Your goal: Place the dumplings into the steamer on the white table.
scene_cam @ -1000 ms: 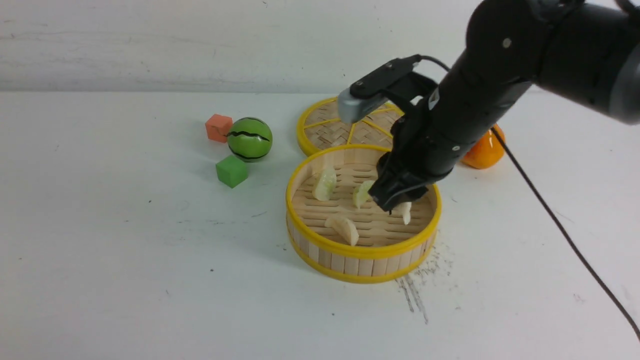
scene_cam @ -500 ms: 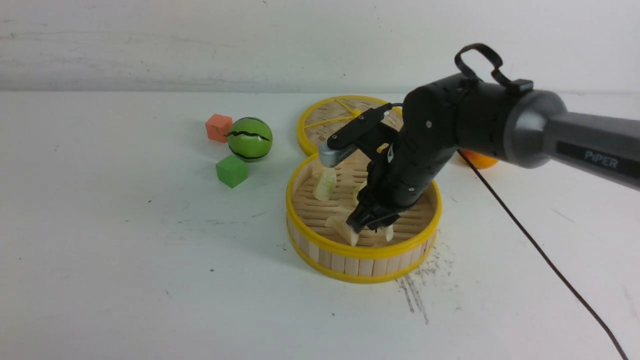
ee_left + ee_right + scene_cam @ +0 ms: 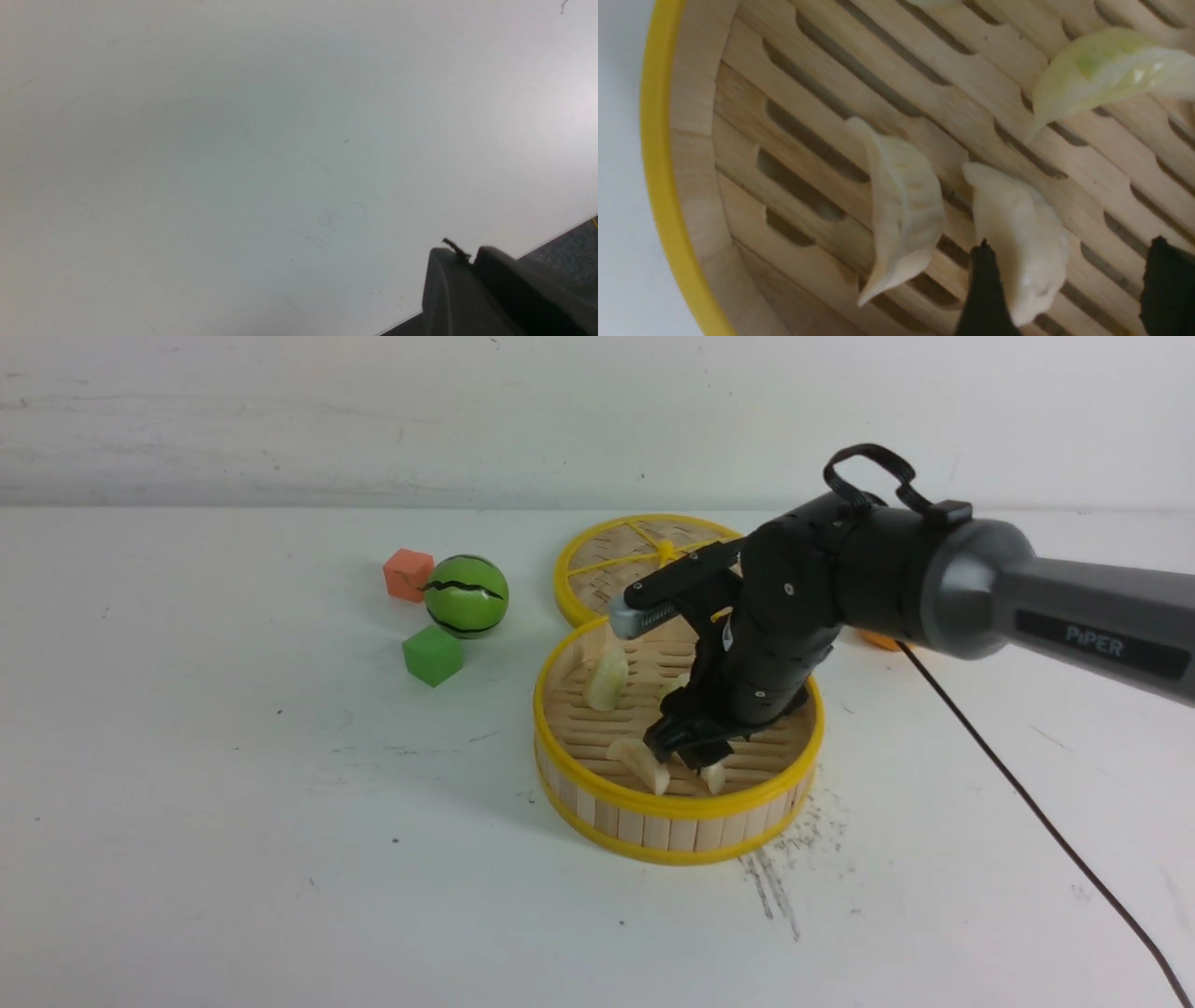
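The right gripper [image 3: 1076, 280] has its black fingers [image 3: 983, 298] released and standing wide apart. A cream-white crescent dumpling with a pleated edge [image 3: 1017, 238] lies on the slats between them, touching one finger and clear of the other. It sits near the front wall of the round shallow bamboo steamer with yellow rims [image 3: 672, 807].

Just beside it lies a second cream dumpling [image 3: 901, 219]. A pale green dumpling [image 3: 1101, 74] rests further in, and a fourth dumpling [image 3: 607, 679] leans near the far left wall. The steamer stands on the white scuffed table [image 3: 233, 803], touching the flat woven yellow-rimmed lid [image 3: 616, 555] behind it.

The left gripper [image 3: 471, 261] hangs over bare table with its fingers pressed together on nothing.

A second ago the right gripper was higher over the basket, pinching the cream dumpling clear of the floor. It has since come down towards the front rim and let go. The other dumplings have not moved.
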